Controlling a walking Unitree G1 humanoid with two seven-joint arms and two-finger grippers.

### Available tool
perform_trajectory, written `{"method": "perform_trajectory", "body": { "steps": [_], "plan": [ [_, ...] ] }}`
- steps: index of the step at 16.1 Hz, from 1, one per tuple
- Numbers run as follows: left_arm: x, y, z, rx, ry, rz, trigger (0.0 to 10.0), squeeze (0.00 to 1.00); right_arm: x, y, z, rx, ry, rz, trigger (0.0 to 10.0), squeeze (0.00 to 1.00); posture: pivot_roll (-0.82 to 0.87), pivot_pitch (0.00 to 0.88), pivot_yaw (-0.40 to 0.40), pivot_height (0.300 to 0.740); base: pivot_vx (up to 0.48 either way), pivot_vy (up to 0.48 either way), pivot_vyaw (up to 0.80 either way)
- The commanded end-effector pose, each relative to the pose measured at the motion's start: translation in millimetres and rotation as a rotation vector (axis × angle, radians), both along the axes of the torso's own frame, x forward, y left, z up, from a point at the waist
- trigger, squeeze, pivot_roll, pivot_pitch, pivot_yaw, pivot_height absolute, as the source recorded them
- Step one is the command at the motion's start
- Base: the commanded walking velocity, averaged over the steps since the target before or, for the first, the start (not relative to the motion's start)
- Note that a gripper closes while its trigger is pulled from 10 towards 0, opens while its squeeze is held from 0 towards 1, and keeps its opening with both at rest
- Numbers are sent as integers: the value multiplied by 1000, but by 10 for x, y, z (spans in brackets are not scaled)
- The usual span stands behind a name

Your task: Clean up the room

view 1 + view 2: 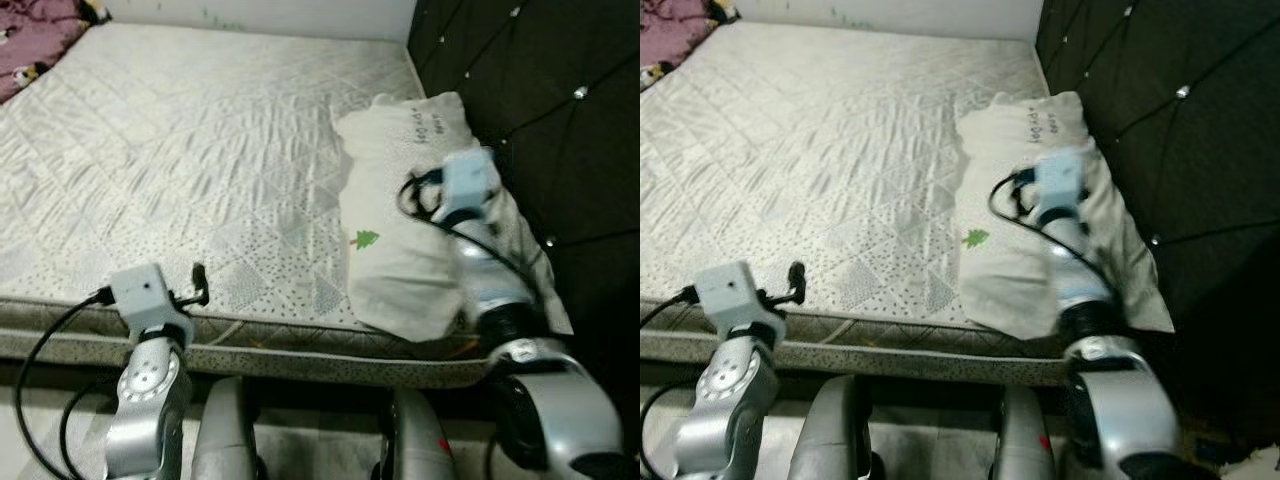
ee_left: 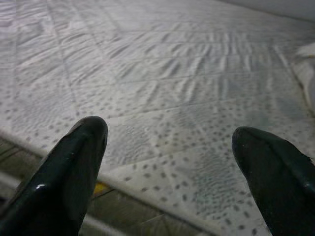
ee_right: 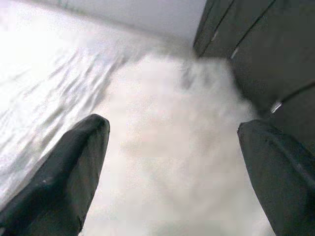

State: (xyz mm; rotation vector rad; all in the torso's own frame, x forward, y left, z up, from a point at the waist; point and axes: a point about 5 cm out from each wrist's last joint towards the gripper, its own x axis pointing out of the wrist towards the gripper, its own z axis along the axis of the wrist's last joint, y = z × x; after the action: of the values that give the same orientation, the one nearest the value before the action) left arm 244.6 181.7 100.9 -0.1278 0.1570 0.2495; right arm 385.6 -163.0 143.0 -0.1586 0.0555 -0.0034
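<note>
The right gripper (image 3: pixel 172 162), fingers spread, hovers over the pillow (image 1: pixel 400 250) lying lengthwise along the headboard (image 1: pixel 540 110), while the left gripper (image 2: pixel 172 162), also spread, waits at the mattress (image 1: pixel 180 150) edge.

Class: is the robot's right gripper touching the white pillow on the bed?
No. In the right wrist view the right gripper hovers open over the pillow, blurred; the left eye view hides the jaws behind the wrist.
</note>
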Motion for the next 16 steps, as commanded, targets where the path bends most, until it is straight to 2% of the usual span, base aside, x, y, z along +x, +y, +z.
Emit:
{"method": "perform_trajectory", "body": {
  "steps": [1,2,4,5,7,9,11,12,13,15,16],
  "plan": [
    [-24,-28,24,-4,2,-10,10000,0,13,-2,-113,75,106,-37,10000,1000,89,93,-38,587,0,0,0],
    [-40,-18,21,-3,7,-5,10000,0,-7,14,-213,89,168,-42,10000,1000,100,103,-42,587,0,0,0],
    [-83,27,15,8,21,10,10000,0,-187,17,-652,267,439,-125,10000,1000,111,124,-50,587,0,0,0],
    [-96,40,13,11,28,15,10000,0,-249,10,-758,304,499,-151,10000,1000,114,123,-52,587,0,0,0],
    [-102,45,12,11,35,18,10000,0,-277,8,-806,291,513,-152,10000,1000,107,125,-48,587,0,0,0],
    [-75,7,-9,8,51,2,10000,0,-287,4,-826,350,533,-190,10000,1000,102,109,-40,587,0,0,0],
    [-7,20,46,15,23,1,10000,0,-132,50,-571,328,384,-117,10000,1000,98,87,-36,587,0,0,0],
    [56,36,93,19,-2,4,10000,0,-6,109,-303,363,239,-41,10000,1000,90,65,-32,587,0,0,0],
    [76,36,115,20,-17,6,10000,0,41,140,-153,339,146,12,10000,1000,89,59,-31,587,0,0,0],
    [160,37,159,19,-49,10,10000,0,58,192,52,298,-11,81,10000,1000,74,4,-25,587,0,0,0],
    [176,24,185,27,-64,7,10000,0,20,218,87,290,-62,112,10000,1000,68,0,-21,587,0,0,0]
  ]
}}
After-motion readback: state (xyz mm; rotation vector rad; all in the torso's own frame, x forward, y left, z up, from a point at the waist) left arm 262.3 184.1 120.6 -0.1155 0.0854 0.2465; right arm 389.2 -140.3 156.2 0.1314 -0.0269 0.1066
